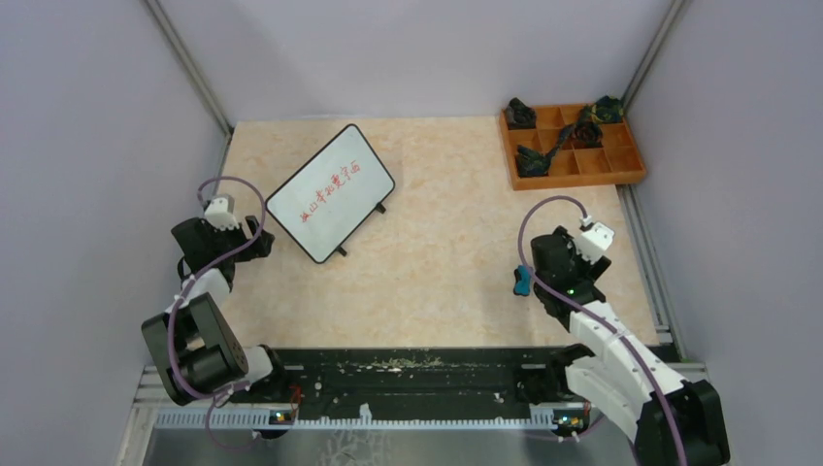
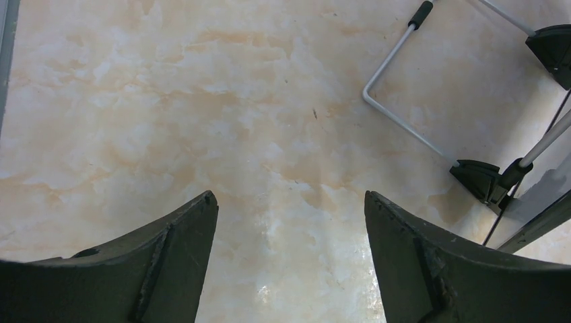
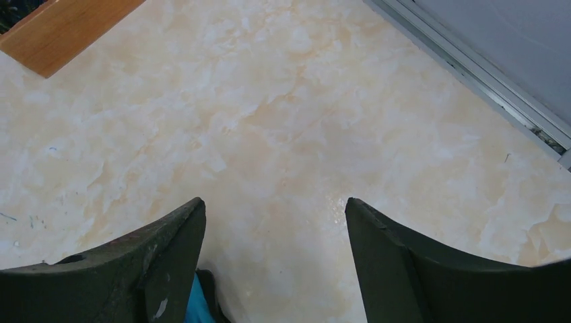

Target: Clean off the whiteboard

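Observation:
The whiteboard [image 1: 330, 192], white with a thin black frame and red writing, stands tilted at the back left of the table. My left gripper [image 1: 258, 239] is open and empty just left of the board's near corner. In the left wrist view my left gripper [image 2: 289, 202] hangs over bare table, with the board's wire stand [image 2: 397, 81] and a black foot [image 2: 479, 178] to the right. My right gripper [image 1: 545, 264] is open at the right. A blue and black eraser [image 1: 523, 282] lies beside it and peeks out by the left finger [image 3: 197, 306]; the right gripper [image 3: 275, 205] holds nothing.
An orange compartment tray [image 1: 621, 173] with several dark items stands at the back right; its corner shows in the right wrist view [image 3: 60, 27]. Grey walls with metal rails [image 3: 471, 74] enclose the table. A black rail [image 1: 417, 374] runs along the near edge.

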`<state>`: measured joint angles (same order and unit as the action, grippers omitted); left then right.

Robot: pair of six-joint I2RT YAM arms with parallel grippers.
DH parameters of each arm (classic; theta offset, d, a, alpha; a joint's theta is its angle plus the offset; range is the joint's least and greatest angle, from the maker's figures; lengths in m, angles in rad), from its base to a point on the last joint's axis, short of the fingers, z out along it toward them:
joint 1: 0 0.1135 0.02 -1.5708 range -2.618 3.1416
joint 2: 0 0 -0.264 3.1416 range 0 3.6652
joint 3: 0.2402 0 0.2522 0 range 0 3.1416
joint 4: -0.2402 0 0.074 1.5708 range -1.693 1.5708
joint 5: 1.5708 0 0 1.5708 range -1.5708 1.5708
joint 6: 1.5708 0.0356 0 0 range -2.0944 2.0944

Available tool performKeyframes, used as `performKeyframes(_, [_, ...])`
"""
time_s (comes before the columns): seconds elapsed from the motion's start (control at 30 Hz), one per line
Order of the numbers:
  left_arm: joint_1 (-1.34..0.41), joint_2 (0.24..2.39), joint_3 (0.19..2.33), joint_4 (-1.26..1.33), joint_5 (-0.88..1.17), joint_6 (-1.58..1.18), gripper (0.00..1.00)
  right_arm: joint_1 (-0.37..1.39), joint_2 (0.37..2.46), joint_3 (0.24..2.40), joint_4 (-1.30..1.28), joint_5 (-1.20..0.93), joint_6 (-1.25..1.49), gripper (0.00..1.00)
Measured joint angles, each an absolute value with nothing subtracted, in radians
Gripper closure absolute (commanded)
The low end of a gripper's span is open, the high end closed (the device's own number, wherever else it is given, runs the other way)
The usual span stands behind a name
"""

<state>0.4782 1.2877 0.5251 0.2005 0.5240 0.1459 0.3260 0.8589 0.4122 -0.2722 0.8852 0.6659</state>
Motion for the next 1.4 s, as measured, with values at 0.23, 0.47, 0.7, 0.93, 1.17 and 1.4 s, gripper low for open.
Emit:
performKeyframes(0.23, [0.478, 1.303, 0.531, 0.194, 0.524, 0.146, 0.15, 0.326, 0.785, 0.378, -0.259, 0.879, 0.655, 0.21])
performKeyframes(0.47, [0.478, 1.306, 0.531, 0.188, 0.523, 0.146, 0.15, 0.326, 0.809, 0.378, -0.249, 0.873, 0.650, 0.22])
performKeyframes(0.7, [0.478, 1.306, 0.531, 0.180, 0.516, 0.147, 0.16, 0.326, 0.832, 0.378, -0.250, 0.871, 0.650, 0.23])
performKeyframes(0.93, [0.478, 1.273, 0.595, 0.092, 0.517, 0.159, 0.16, 0.326, 0.838, 0.378, -0.249, 0.870, 0.650, 0.23])
performKeyframes(1.17, [0.496, 1.212, 0.803, -0.049, 0.530, 0.177, 0.16, 0.326, 0.873, 0.382, -0.248, 0.869, 0.647, 0.23])
performKeyframes(1.4, [0.596, 1.218, 0.934, -0.176, 0.619, 0.212, 0.19, 0.326, 0.885, 0.382, -0.247, 0.863, 0.646, 0.23])
